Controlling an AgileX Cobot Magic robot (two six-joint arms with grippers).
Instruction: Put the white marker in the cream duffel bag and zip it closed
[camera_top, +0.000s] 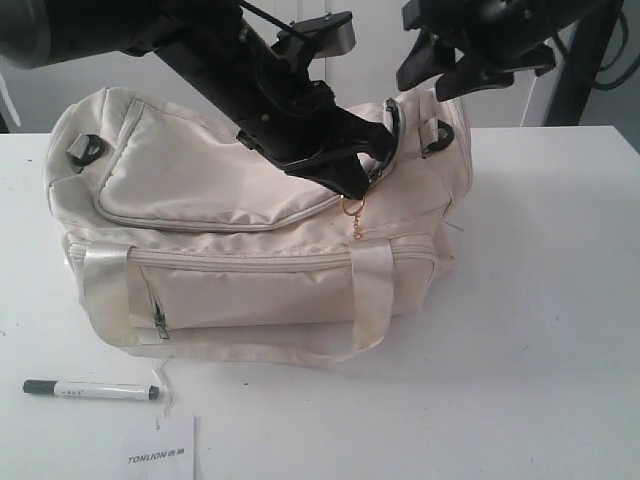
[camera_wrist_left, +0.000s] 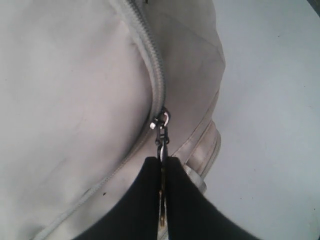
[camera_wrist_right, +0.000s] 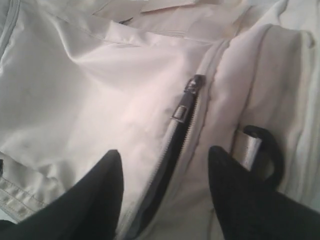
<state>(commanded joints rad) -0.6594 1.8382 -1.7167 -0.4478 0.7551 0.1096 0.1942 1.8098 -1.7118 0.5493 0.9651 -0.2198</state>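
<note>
The white marker (camera_top: 92, 390) lies on the table (camera_top: 540, 300) before the cream duffel bag (camera_top: 220, 170), axis left-right, nearer the left arm. The left gripper (camera_wrist_left: 162, 162) pinches the zipper pull (camera_wrist_left: 162, 131). The right gripper (camera_wrist_right: 165, 157) hovers spread wide and empty.

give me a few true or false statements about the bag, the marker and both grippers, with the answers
1. The white marker lies on the table in front of the cream duffel bag. True.
2. The left gripper is open and clear of the bag. False: it is shut on a zipper pull on the bag.
3. The right gripper has its jaws open, holding nothing. True.
4. The TONLION card lies on top of the bag. False: it lies on the table, near the marker.
5. The zipper under the right gripper shows a dark open gap. True.
</note>
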